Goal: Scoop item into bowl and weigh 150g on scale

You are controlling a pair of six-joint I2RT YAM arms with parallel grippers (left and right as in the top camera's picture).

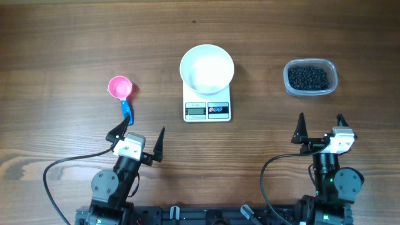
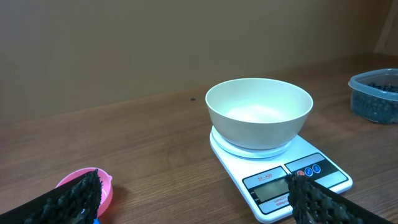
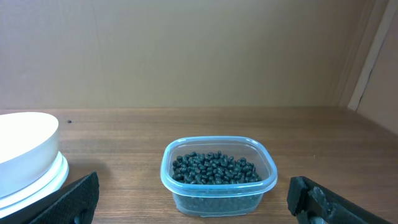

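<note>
Since the beans [image 1: 307, 77] all lie in the tub [image 1: 289, 84] at the far right, and the bowl [image 1: 207, 67] stands empty on the scale [image 1: 207, 111] at the middle of the bench [image 1: 62, 37], your first job, as I judge it, is to take up the scoop [image 1: 120, 87]. Its pink cup lies at the left, and its blue handle points back toward your left claw [image 1: 142, 130]. That claw is spread wide and holds nothing. One finger is just beside the handle's end, though you cannot tell whether they touch. Swing the claw over the handle, line the fingers up across it, and close low and near the end so the cup stays level.

Your right claw [image 1: 320, 116] is also wide and empty, facing the tub, so it could steady the tub while you dig. Open bench lies between scoop and scale and between scale and tub, giving you room to carry across. Keep clear of the bowl's rim, since a nudge would probably upset the reading. The bench's right edge runs not far beyond the tub.
</note>
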